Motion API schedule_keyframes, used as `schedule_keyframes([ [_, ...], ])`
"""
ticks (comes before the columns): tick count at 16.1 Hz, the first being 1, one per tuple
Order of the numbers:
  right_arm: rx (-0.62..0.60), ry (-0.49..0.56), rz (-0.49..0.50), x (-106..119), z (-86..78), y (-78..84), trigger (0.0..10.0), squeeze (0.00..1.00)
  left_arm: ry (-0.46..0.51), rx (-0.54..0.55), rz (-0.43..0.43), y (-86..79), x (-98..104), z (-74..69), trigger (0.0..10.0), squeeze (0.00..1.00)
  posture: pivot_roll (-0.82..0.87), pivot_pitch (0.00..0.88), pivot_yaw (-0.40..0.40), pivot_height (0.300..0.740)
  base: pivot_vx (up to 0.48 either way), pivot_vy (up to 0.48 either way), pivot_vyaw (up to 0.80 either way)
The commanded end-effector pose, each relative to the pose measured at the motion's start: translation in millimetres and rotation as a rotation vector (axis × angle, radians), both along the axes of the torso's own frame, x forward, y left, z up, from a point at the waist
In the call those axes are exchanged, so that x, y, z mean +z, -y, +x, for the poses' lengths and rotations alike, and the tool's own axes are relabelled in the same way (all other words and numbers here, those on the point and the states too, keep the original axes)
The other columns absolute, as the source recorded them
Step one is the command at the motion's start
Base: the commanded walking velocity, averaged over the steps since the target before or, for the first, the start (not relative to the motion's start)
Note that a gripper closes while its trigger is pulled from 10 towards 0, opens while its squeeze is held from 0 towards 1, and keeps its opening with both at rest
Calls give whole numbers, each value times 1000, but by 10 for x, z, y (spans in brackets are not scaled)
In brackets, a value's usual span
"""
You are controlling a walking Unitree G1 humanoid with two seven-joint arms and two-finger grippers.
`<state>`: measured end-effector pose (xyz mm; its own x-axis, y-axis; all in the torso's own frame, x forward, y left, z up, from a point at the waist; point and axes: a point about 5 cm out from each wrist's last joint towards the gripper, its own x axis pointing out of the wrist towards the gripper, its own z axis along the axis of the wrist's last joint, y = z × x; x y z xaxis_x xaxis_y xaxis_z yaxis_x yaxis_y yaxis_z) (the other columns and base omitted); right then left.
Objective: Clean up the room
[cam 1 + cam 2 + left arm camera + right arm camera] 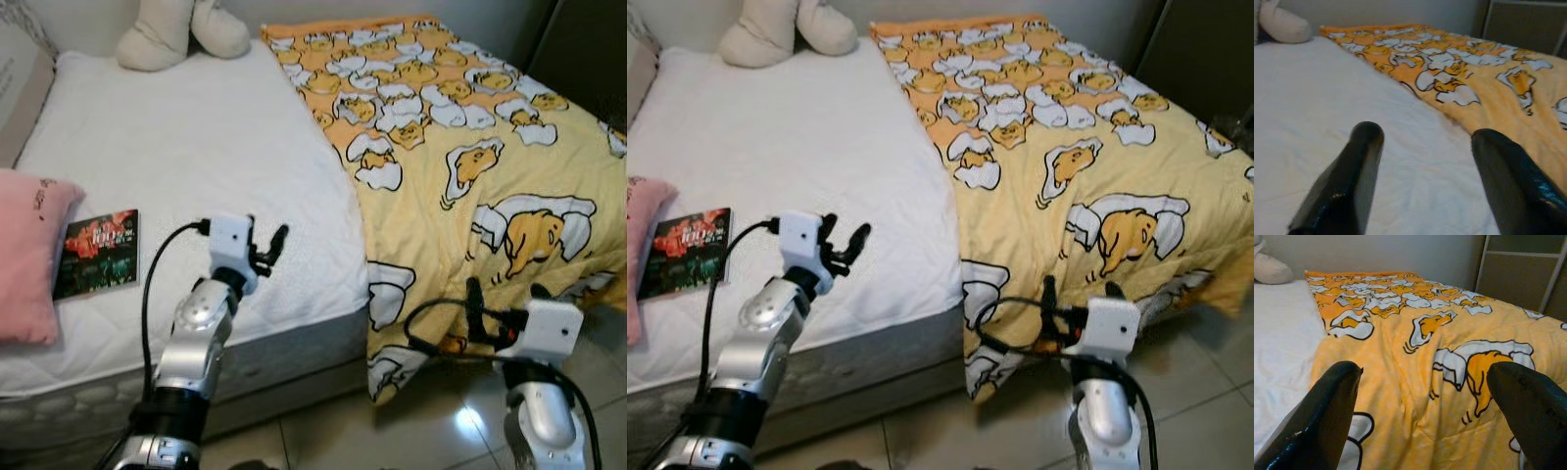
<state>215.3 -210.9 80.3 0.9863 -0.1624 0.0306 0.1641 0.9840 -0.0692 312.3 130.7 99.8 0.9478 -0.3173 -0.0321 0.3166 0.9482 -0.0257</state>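
Barely begun, I judge — quilt (470,166) spread at frame right, book (97,253) lower left; left gripper (266,250) and right gripper (505,299) gape, holding nothing.

We see bare mattress (196,147) open mid-bed — book (97,252) and pink pillow (24,255) crowd its left edge, plush (181,29) the head, blanket (470,166) covers the right.
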Motion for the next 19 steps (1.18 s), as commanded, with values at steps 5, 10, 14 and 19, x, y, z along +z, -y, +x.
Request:
schedule_keyframes([
  [5,54,-9,34,-30,130,-83,10000,306,6,9,-22,73,36,-59,10000,706,51,46,-14,740,0,0,0],
  [10,78,1,21,3,183,-26,10000,306,-39,89,13,5,-88,-137,10000,1000,68,30,-54,740,0,0,0],
  [14,105,17,12,51,303,-51,10000,306,-22,98,33,-2,-36,-82,10000,0,82,13,-68,740,0,0,0],
  [19,88,46,32,98,327,-13,10000,306,-16,203,-20,-125,-25,-20,10000,1000,62,0,-58,740,0,0,0],
])
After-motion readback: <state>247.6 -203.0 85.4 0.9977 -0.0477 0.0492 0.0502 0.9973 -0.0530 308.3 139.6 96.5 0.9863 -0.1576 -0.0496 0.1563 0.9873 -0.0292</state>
